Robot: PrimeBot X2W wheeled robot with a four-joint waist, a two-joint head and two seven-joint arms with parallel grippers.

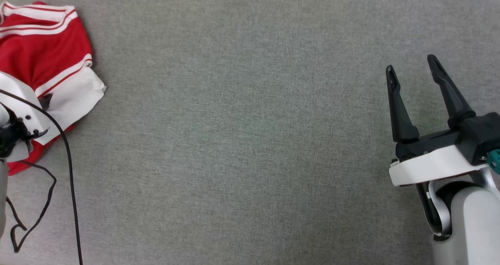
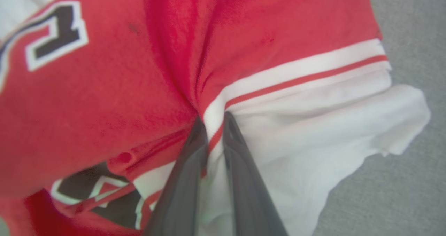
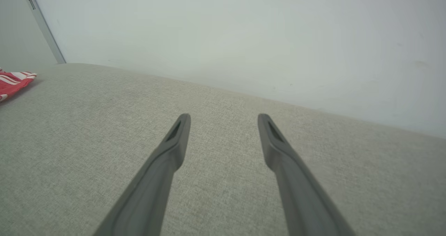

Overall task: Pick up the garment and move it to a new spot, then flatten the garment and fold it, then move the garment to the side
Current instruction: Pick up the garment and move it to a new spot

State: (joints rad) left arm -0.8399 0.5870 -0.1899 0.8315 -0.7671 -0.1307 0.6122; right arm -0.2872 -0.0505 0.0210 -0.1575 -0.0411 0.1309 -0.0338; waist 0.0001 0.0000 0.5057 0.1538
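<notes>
Two black cables trailed across the near left, just beside the garment, which we saw crumpled at the far left of the grey woven surface. Our left gripper pinched its soft red-and-white cloth. Our right gripper stood wide and empty at the right, facing a pale wall.

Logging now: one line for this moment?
left gripper: shut on garment at sleeve seam | right gripper: open, empty | garment: crumpled
</notes>
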